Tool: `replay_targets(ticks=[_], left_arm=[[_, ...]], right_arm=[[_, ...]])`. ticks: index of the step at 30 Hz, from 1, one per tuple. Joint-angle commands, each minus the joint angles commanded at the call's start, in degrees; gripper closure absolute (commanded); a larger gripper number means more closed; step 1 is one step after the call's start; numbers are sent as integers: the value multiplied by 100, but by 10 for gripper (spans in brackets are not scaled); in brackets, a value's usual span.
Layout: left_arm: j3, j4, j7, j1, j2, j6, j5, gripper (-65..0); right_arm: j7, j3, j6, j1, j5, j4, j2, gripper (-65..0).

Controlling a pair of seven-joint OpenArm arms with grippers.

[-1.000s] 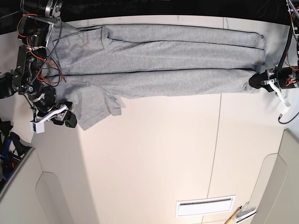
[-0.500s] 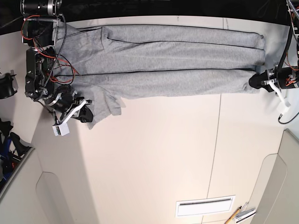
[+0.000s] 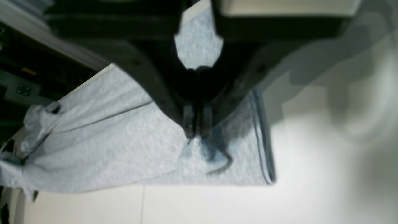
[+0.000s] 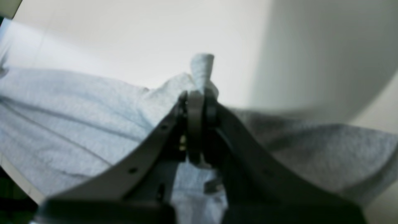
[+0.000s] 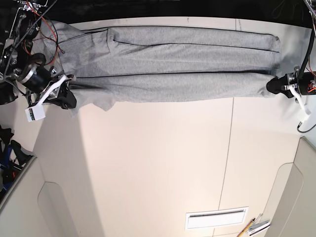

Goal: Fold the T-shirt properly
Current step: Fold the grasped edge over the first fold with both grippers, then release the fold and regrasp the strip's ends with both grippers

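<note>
The heather-grey T-shirt [image 5: 173,64] lies stretched in a long folded band across the far side of the table, plain side showing. My left gripper [image 5: 272,85] is shut on the shirt's hem corner at the right end; in the left wrist view its tips [image 3: 196,132] pinch a puckered bit of cloth [image 3: 199,155]. My right gripper [image 5: 69,98] is shut on the shirt's sleeve edge at the left end; in the right wrist view a tuft of cloth [image 4: 202,70] sticks up between the closed tips [image 4: 195,102].
The cream table [image 5: 163,163] has a seam running down it at right. A white vent plate [image 5: 216,217] and some pens [image 5: 252,227] lie near the front edge. Cables and arm parts [image 5: 24,29] crowd the far left corner.
My right gripper closed on the loose sleeve and pulled it left and up toward the shirt band, so only a smaller flap still hangs onto the table. The left gripper stayed nearly still.
</note>
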Motion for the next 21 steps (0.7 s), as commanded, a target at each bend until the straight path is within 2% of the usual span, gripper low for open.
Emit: replay_targets(ticks=[6,12,13,15,16,18,21], left_arm=[[0,356,39,293,-177,0,11,0],[-2,400,96,533,-203,0,13,0],[-2,400,96,531,-205,0,28,0],[-2,400,94,531,-203,0,48,-111],[-2,400,94,531,-205,0,46,-176],[-2,400,96,529,-208,0,-13,-288],[-70,400,116,527,-334,0,-304,-301]], right_arm=[[-4,682,0,-826,304,337,0,0],[-2,721,-2,-1021,275,229,-2,0],[-2,721,-4,-1021,275,216,-4,-65],[-7,721,-4,-1025,271,212,-2,-224],[-2,721,-4,-1021,275,212,-2,-267],[-7,721,-28,-1021,367,214,-4,-278],[-118,728,-20,-1021,671,319,-22,-278]])
